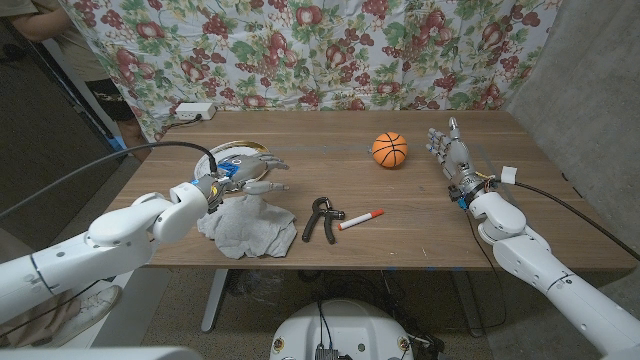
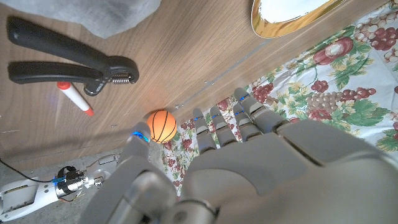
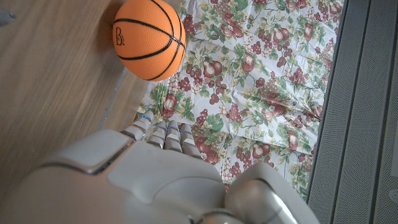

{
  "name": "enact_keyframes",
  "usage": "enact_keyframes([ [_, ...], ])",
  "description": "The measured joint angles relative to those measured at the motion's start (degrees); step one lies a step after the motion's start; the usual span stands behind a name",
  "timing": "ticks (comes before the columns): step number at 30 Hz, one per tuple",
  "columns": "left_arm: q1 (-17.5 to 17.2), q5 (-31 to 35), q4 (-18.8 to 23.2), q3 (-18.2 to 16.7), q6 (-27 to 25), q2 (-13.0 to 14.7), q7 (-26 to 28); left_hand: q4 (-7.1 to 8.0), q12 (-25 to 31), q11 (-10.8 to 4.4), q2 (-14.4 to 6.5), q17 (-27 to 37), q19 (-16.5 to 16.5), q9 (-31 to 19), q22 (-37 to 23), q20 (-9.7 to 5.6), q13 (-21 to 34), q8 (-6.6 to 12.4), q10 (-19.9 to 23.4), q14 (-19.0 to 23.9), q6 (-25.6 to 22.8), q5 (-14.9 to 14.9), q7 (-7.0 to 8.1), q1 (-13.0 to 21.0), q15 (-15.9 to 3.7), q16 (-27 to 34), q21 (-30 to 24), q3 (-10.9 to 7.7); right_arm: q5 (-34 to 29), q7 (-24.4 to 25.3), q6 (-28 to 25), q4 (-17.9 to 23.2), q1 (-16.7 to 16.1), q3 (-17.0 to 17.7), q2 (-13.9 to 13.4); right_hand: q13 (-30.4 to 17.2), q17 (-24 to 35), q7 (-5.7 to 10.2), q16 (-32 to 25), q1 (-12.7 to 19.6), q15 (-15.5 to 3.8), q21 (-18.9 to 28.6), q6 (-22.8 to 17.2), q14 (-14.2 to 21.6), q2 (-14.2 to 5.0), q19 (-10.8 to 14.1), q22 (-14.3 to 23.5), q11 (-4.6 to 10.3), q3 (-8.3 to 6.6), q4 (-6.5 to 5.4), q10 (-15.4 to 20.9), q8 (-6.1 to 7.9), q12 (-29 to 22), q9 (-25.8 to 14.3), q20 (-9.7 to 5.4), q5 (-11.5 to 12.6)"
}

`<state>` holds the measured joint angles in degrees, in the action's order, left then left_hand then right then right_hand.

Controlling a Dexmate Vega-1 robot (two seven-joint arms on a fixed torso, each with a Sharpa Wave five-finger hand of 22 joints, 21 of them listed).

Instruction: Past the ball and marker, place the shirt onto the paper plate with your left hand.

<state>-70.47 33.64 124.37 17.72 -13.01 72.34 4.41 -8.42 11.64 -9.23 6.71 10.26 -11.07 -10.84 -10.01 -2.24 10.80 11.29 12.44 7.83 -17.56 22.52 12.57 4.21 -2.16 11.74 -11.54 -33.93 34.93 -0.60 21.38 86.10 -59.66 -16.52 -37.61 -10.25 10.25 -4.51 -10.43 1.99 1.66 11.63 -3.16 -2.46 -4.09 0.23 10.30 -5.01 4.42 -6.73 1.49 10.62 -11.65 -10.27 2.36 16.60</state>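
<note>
Left hand (image 1: 243, 176), fingers spread and holding nothing, hovers above the crumpled shirt (image 1: 245, 226) beside the paper plate (image 1: 222, 152), poised for grasping; right hand (image 1: 449, 148) waits open.

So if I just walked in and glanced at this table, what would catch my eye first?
Probably the bright orange ball toward the far side of the wooden table, in front of the loud fruit-print curtain. Next, the white left robot hand held open above a crumpled grey shirt, with a gold-rimmed paper plate just beyond. A black hand gripper and a marker lie beside the shirt.
</note>
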Motion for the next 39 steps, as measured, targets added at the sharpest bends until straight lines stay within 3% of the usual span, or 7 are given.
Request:
enact_keyframes([
  [12,-4.9,1.7,1.0,-3.1,-1.8,1.6,3.8,-0.13,0.3,-0.53,0.6,0.0,-1.1,0.0,-0.3,0.01,0.0,0.59,1.0,0.0,-1.2,0.8,-0.07,0.6,0.00,0.0,-0.4,-0.13,0.2,-0.2,0.2,0.0,-0.4,0.2,-0.1,0.0,0.0,0.00,0.0,0.0,0.00,0.0,0.0,0.0,0.00,0.0,0.0,0.00,0.00,0.00,0.0,0.00,0.0,0.0,-0.01,0.0],
  [22,-7.5,3.4,0.9,-4.3,-2.2,1.3,7.0,-0.36,0.3,-1.01,0.8,0.0,-2.7,0.0,-0.3,-0.08,0.0,1.02,2.0,1.1,-2.7,1.7,0.03,0.8,-0.09,0.0,-0.9,-0.36,0.3,-0.3,0.4,0.3,-0.9,0.4,-0.4,0.0,0.0,0.00,0.0,0.0,-0.21,0.0,0.0,-0.2,0.00,0.0,0.0,0.00,0.00,0.00,0.0,0.00,0.0,0.0,-0.01,0.0],
  [39,-7.7,7.0,-0.4,-3.4,-2.1,-0.4,9.0,-0.52,0.3,-1.52,1.4,0.3,-3.4,-0.3,-0.3,-0.10,0.2,1.24,2.1,1.3,-3.3,2.9,0.02,1.4,0.08,-0.7,-0.9,-0.20,0.5,-0.4,0.6,0.4,-1.8,0.6,-0.6,0.0,0.0,0.00,0.0,0.0,-0.43,0.0,0.0,0.0,0.00,0.0,0.0,0.00,0.00,0.00,0.0,0.00,0.0,0.0,-0.01,0.0],
])
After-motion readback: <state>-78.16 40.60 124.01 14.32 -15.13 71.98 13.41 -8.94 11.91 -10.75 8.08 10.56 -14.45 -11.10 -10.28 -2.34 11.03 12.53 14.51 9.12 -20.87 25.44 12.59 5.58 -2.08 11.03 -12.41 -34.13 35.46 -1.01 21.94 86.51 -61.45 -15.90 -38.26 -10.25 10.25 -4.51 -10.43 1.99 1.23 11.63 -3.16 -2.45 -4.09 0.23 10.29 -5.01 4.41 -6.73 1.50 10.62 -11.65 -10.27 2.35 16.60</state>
